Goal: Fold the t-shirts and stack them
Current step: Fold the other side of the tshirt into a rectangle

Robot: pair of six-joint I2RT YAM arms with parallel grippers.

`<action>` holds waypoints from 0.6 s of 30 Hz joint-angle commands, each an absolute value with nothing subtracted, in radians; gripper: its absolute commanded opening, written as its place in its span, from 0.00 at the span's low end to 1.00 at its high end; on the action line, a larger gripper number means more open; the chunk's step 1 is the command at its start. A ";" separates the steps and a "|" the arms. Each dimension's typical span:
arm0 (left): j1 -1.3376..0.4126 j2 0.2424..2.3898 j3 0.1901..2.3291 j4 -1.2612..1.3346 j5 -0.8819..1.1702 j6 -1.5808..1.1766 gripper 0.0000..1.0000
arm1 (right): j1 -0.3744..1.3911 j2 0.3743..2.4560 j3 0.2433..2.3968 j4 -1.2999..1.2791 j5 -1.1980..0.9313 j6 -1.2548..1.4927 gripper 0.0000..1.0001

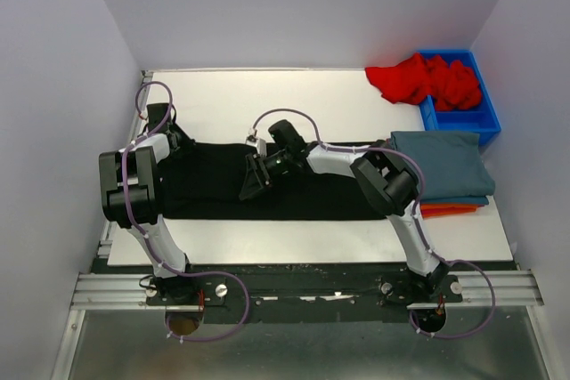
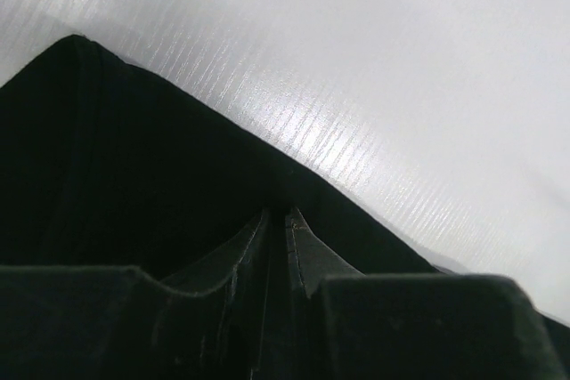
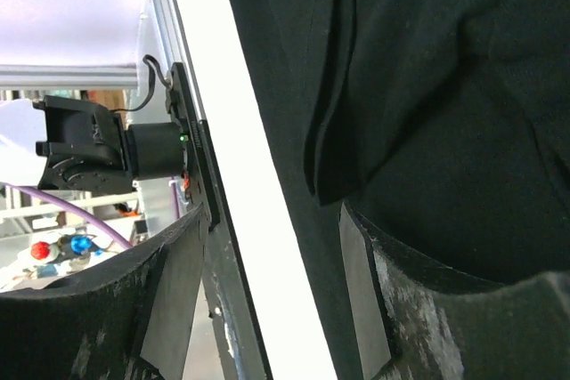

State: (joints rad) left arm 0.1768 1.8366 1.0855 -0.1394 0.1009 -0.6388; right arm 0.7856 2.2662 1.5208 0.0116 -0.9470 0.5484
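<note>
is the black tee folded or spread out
Partly folded: the black t-shirt lies as a long flat strip across the table, one layer lapped over another in the right wrist view.

Plain pale walls [image 1: 303,6] enclosed the white table [image 1: 294,95] on three sides. An aluminium rail [image 1: 107,289] ran along its near edge, with a grey metal floor [image 1: 312,349] below.

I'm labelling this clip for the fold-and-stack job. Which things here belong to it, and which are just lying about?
Belongs to the job:
black t-shirt, spread flat
slate-blue t-shirt, folded, on top of the orange one
orange t-shirt, bottom of the stack
red t-shirt, crumpled at the back right

Just lying about:
blue bin
</note>
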 commanded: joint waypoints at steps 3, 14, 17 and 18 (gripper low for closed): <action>0.179 1.803 1.088 -0.164 0.071 -0.630 0.26 | 0.793 2.224 1.624 -0.049 -0.882 0.505 0.69; 0.179 1.686 1.066 -0.203 0.063 -0.649 0.28 | 0.827 2.420 1.818 0.150 -0.762 0.707 0.69; 0.179 1.641 0.976 -0.178 0.060 -0.667 0.28 | 0.842 2.483 1.899 0.141 -0.735 0.742 0.70; 0.179 1.623 0.942 -0.161 0.057 -0.675 0.28 | 0.848 2.497 1.920 0.137 -0.726 0.750 0.69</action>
